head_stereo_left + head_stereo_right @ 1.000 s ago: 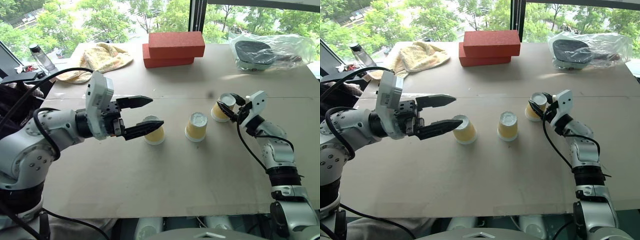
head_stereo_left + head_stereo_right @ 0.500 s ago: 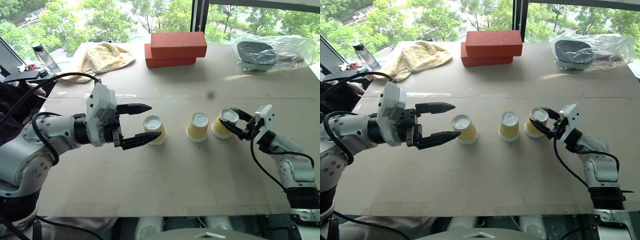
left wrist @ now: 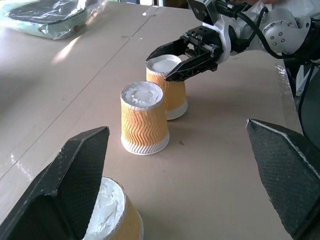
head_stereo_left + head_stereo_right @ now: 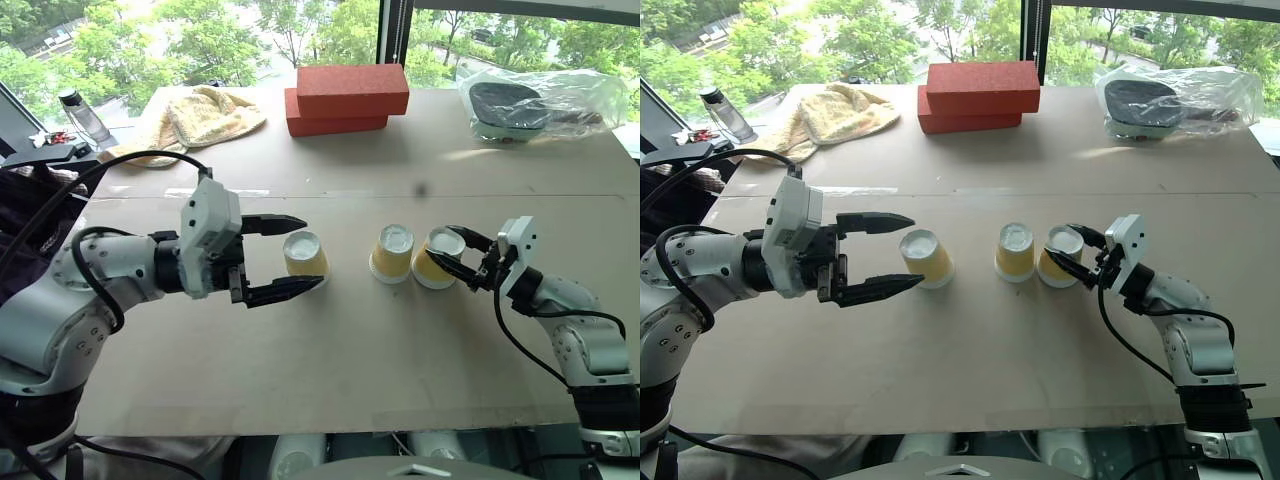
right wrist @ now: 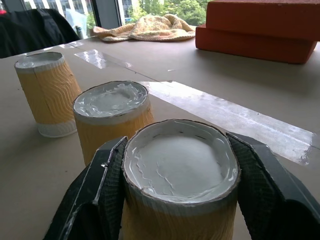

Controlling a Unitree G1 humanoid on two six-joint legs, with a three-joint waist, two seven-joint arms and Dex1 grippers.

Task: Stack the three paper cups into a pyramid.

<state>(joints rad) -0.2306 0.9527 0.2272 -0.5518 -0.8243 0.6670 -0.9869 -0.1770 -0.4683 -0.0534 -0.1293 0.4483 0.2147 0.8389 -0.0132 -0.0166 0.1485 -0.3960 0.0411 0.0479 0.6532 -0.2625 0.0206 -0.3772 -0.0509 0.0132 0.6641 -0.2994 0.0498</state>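
Three yellow-orange paper cups stand upside down in a row on the table [image 4: 330, 370]. The left cup [image 4: 303, 256] sits between the tips of my left gripper [image 4: 314, 252], which is wide open and lying sideways, close to one finger [image 3: 75, 180]. The middle cup [image 4: 392, 254] stands free. Right beside it, almost touching, is the right cup [image 5: 175, 165], and my right gripper [image 4: 440, 247] is shut on it with a finger [image 5: 265, 185] pressed to each side. No cup rests on top of another.
Two stacked red bricks [image 4: 345, 98] lie at the back centre. A yellow towel [image 4: 205, 115] and a bottle [image 4: 85, 115] are at the back left. A plastic bag holding a dark object [image 4: 530, 100] is at the back right.
My right gripper has drawn the right cup toward me and leftward until it stands next to the middle cup. The left gripper stays open at the left cup, only rolling a little.
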